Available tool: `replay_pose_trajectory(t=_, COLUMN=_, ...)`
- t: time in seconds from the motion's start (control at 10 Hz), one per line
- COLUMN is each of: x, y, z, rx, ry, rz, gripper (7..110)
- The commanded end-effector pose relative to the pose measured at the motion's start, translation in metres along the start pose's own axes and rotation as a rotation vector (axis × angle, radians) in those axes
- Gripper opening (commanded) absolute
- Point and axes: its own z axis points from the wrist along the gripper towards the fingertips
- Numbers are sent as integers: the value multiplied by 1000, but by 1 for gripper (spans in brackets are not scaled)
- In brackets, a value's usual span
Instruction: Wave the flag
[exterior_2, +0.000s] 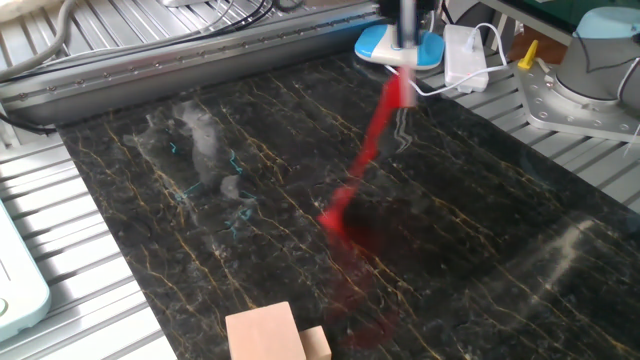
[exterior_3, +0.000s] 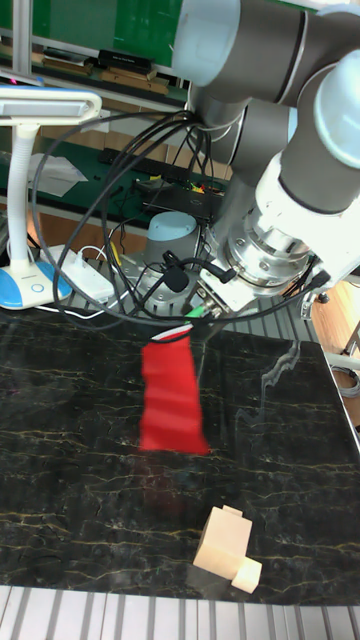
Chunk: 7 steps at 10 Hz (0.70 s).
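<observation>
A dark marble-patterned tabletop (exterior_2: 470, 230) with thin gold veins sits in a ribbed metal frame (exterior_2: 70, 260). Three pale wooden blocks (exterior_2: 275, 335) rest touching each other near its front edge. A white and blue lamp base (exterior_2: 400, 45) stands at the far edge, a white adapter (exterior_2: 465, 55) just beside it.

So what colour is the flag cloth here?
Bright red, plain. The flag shows best in the tall fixed view, where its rippled folds face the camera.

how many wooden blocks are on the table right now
3. A larger pale wooden block sits at the near edge of the dark marble table, and a smaller block touches its side. Both are partly cut off in the fixed view; the tall view shows another small block on the opposite side.
</observation>
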Motion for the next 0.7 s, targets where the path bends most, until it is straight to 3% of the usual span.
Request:
replay_pose_trajectory(t=0.0, x=7, y=-28, z=2, rx=105, ry=31, rz=-6, gripper=7)
replay_pose_trajectory(t=0.1, x=9, y=-38, z=2, rx=144, ry=40, rz=-15, gripper=7)
replay_pose_trajectory(t=0.3, x=18, y=-69, z=-2, rx=281, ry=84, rz=-22, gripper=7)
replay_pose_trajectory(t=0.4, x=18, y=-78, z=-4, rx=314, ry=86, rz=-34, gripper=7)
replay_pose_trajectory(t=0.6, x=19, y=-111, z=-11, rx=438, ry=75, rz=-71, gripper=7)
